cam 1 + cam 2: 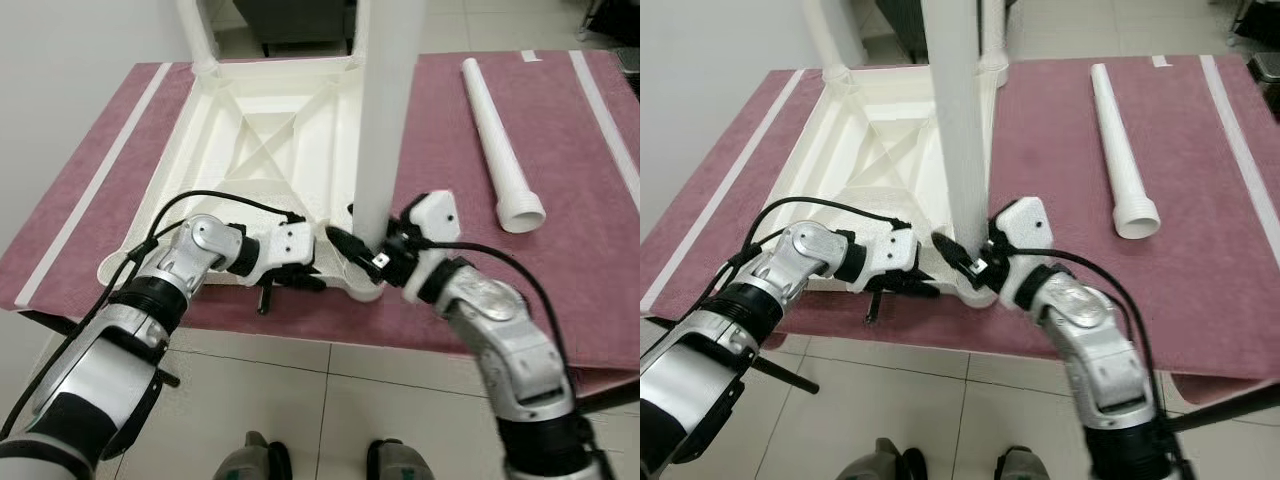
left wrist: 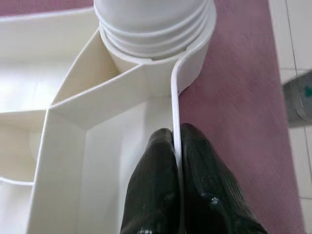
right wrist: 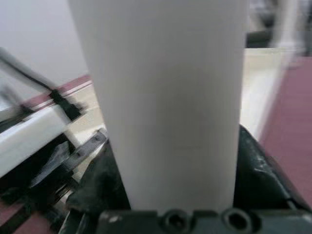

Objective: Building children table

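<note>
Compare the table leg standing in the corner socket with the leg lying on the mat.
The standing leg is upright, its threaded end in the upturned tabletop; the loose leg lies flat on the maroon mat. The right gripper clasps the standing leg; nothing touches the loose leg. Both are white plastic tubes.

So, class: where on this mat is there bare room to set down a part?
Free: mat between upright leg and loose leg; also right of it. Crowded: near corner, where left gripper pinches tabletop rim and right gripper holds the upright leg.
</note>
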Tool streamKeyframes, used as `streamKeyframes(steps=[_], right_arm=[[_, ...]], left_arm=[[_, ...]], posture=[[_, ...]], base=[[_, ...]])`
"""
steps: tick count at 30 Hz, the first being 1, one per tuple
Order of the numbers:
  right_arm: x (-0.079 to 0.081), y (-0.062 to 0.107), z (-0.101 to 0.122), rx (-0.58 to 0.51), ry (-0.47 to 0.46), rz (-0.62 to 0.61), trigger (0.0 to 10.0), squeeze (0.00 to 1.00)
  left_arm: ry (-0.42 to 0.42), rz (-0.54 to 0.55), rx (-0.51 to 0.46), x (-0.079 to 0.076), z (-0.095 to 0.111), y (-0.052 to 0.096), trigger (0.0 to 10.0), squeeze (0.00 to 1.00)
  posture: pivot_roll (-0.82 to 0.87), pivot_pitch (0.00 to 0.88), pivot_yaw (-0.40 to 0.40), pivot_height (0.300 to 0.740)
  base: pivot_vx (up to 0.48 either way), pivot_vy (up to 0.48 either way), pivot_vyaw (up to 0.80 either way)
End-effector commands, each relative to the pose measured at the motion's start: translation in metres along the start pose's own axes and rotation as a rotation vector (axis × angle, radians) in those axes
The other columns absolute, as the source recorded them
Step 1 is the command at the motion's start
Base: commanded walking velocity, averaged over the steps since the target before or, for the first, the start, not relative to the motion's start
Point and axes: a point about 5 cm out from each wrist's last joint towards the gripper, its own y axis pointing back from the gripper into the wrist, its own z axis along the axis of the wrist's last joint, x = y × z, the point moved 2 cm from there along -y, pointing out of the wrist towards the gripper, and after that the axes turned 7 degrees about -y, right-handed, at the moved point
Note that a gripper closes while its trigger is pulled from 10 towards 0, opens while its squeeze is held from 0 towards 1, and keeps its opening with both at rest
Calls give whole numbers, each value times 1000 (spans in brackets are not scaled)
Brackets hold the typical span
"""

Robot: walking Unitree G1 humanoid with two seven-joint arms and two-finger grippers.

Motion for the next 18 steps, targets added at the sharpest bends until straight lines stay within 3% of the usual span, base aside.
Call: streamKeyframes(steps=[1,6,11,12,14,15,18], right_arm=[[-51,13,-50,244,-84,-517,0,0],[-45,13,-44,200,-84,-579,0,0],[-36,11,-42,170,-71,-553,0,0],[-32,9,-41,167,-71,-540,2275,0],[-32,9,-41,167,-71,-540,2275,0],[-28,6,-36,139,-59,-492,10000,1000],[-20,0,-26,91,-64,-388,10000,1000]], left_arm=[[-56,-52,-205,0,31,-14,0,0],[-60,-58,-212,1,35,-18,0,0],[-60,-67,-212,1,36,-19,0,0],[-57,-69,-212,1,36,-19,0,0],[-57,-69,-212,1,36,-19,0,0],[-55,-72,-209,1,35,-18,0,0],[-53,-74,-205,0,33,-17,0,0]], posture=[[-149,148,152,740],[-156,149,156,740],[-154,150,156,740],[-153,150,156,740],[-153,150,156,740],[-153,150,156,740],[-153,150,155,740]], base=[[0,0,0],[0,0,0],[0,0,0],[0,0,0],[0,0,0],[0,0,0],[0,0,0]])
